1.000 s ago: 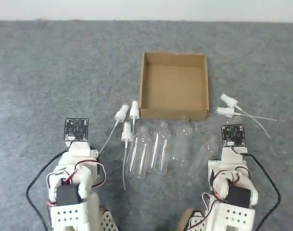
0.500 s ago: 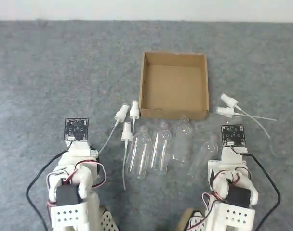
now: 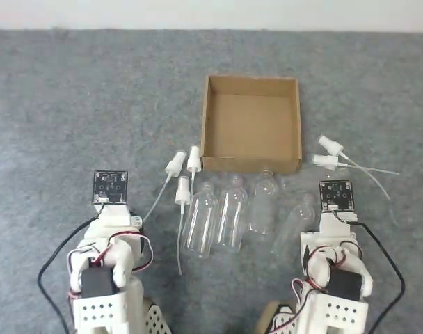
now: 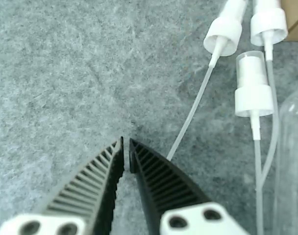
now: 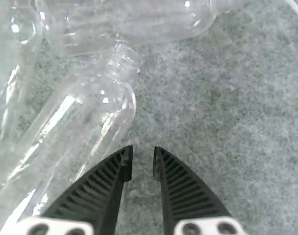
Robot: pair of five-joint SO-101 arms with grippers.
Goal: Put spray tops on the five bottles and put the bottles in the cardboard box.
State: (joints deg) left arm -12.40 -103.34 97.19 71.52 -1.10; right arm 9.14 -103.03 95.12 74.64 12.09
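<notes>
Grey carpet (image 3: pixel 72 90) bears both arms folded back at its near edge, the left gripper (image 4: pixel 126 144) closed beside three spray tops (image 4: pixel 254 88), the right gripper (image 5: pixel 141 154) slightly parted next to a lying bottle (image 5: pixel 90 122), while a crosswise bottle (image 5: pixel 139 22), plain from the right wrist, looks faint from above, just before the cardboard box (image 3: pixel 250 164).

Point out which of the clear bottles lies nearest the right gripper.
The bottle lying slanted, with its body right alongside the right gripper and its open neck pointing away; the rest lie farther off.
</notes>
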